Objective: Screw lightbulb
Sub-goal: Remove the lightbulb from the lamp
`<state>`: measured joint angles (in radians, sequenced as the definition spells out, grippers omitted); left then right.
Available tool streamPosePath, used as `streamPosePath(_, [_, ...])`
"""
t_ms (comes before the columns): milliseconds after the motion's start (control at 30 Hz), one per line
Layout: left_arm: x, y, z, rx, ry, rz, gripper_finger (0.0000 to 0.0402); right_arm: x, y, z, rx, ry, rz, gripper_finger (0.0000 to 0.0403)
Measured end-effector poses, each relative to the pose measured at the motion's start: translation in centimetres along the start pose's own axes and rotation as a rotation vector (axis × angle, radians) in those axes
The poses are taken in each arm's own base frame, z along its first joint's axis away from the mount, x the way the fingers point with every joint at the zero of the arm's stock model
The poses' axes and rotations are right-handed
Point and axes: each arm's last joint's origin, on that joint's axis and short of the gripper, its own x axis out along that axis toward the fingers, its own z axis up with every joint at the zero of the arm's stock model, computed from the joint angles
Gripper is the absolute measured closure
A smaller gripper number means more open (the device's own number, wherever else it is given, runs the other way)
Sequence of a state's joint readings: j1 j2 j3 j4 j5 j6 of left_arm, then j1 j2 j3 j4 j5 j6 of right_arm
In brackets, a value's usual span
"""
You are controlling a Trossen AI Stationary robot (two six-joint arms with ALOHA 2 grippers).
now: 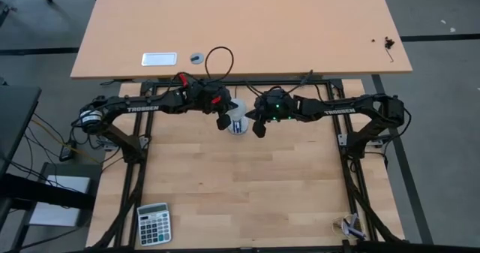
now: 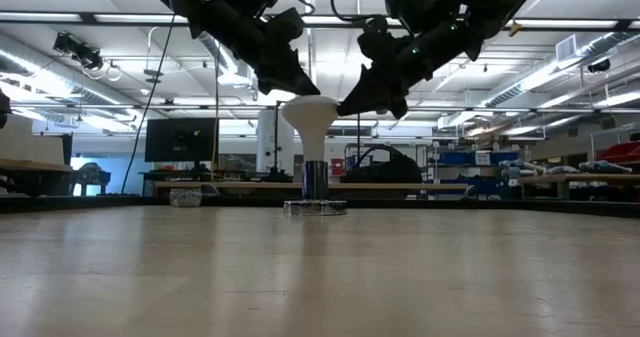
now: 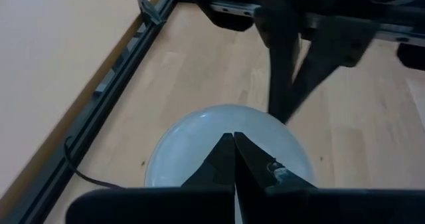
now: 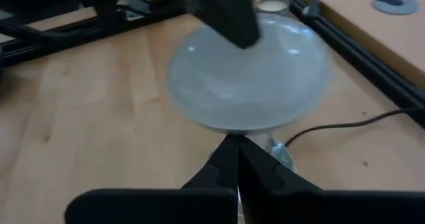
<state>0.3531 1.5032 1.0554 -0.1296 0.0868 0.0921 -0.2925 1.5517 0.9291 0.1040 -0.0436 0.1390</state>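
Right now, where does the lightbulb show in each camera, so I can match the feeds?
High view: the lightbulb sits between both grippers at the table's far edge.
Low view: centre, upright, dome up over the socket disc.
Left wrist view: pale dome behind the shut fingers.
Right wrist view: large dome at centre.
Shared landmark: the thin black cord, also in the left wrist view.

the lightbulb [image 4: 249,78] has a smooth, glossy, milky-white dome and a shiny metal screw base. the counter [image 1: 240,185] is pale, matt wood planking. both pincers look like matt black plastic.
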Motion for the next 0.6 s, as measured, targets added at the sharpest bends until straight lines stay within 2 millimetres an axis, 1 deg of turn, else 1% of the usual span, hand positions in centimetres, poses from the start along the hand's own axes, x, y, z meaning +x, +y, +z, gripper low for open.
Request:
streamPosePath(100, [0.0, 0.0, -0.1, -0.006, 0.012, -0.002, 0.0402, 0.0, -0.7, 0.1, 0.01, -0.007, -0.039, 0.0394])
streamPosePath(267, [0.0, -0.1, -0.1, -0.006, 0.007, -0.02, 0.0402, -0.2, -2.4, 0.7, 0.051, -0.055, -0.139, 0.0394])
streamPosePath(367, [0.0, -0.1, -0.1, -0.007, 0.007, -0.019, 0.0402, -0.4, -3.2, 0.9, 0.058, -0.064, -0.131, 0.0392])
streamPosePath(433, [0.0, -0.1, -0.1, -0.007, 0.007, -0.019, 0.0402, -1.0, -3.0, 1.3, 0.045, -0.078, -0.057, 0.0391])
streamPosePath(467, [0.0, -0.1, -0.1, -0.007, 0.007, -0.019, 0.0402, -1.2, -2.7, 1.5, 0.033, -0.087, -0.009, 0.039])
streamPosePath(600, [0.0, 0.0, -0.1, -0.004, 0.008, -0.011, 0.0402, -1.3, -0.3, 1.4, -0.03, -0.066, 0.171, 0.0389])
